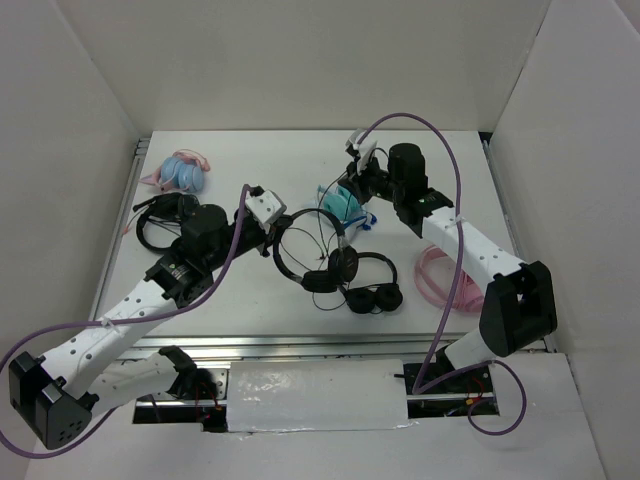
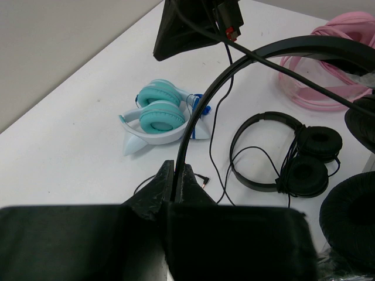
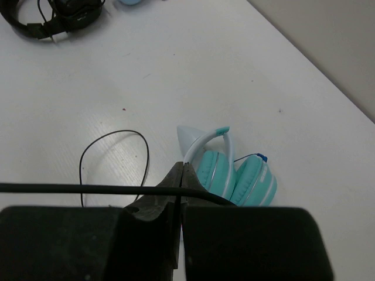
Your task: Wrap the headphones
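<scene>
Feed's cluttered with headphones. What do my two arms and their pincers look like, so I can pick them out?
Both arms match: the left arm and right arm have white tubular links with black joint housings. A thin purple cable loops loosely along each. Each wrist carries a white camera block. The left pincer and right pincer have matte black fingers tapering to wedge tips.
</scene>
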You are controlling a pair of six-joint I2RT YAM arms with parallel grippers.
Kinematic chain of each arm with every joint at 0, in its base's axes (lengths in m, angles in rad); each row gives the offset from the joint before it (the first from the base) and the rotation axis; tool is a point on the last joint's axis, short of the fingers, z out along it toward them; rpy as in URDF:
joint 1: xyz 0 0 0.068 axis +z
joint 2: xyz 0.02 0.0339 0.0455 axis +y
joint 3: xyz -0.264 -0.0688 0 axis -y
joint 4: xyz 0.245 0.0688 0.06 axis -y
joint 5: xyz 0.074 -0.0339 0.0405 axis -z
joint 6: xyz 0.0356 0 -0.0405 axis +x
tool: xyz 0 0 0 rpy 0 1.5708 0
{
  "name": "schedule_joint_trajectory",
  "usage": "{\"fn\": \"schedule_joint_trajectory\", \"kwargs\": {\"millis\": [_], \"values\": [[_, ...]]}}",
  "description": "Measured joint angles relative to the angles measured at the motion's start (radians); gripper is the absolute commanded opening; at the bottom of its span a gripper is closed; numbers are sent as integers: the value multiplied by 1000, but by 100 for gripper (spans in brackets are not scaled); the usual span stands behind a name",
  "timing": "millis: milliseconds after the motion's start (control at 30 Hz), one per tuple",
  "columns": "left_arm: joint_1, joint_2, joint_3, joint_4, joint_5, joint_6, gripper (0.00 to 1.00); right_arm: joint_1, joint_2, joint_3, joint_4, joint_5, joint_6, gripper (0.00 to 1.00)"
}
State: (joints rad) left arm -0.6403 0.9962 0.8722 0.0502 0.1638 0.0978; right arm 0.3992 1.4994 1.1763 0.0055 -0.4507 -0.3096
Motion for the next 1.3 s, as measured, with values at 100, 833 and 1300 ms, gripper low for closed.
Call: {"fn": "schedule_joint_trajectory", "kwargs": {"millis": [100,833,1300], "values": [[0,-15,1,-2,-10,-3,0,-13,-18,-25,56,-4,30,0],[0,112,416,-145,-214,-248,0,164,286,2,616,-365,353,69],[4,279,799,-428,-418,-234,0,296,491,17,1020,-350,687,72]]}}
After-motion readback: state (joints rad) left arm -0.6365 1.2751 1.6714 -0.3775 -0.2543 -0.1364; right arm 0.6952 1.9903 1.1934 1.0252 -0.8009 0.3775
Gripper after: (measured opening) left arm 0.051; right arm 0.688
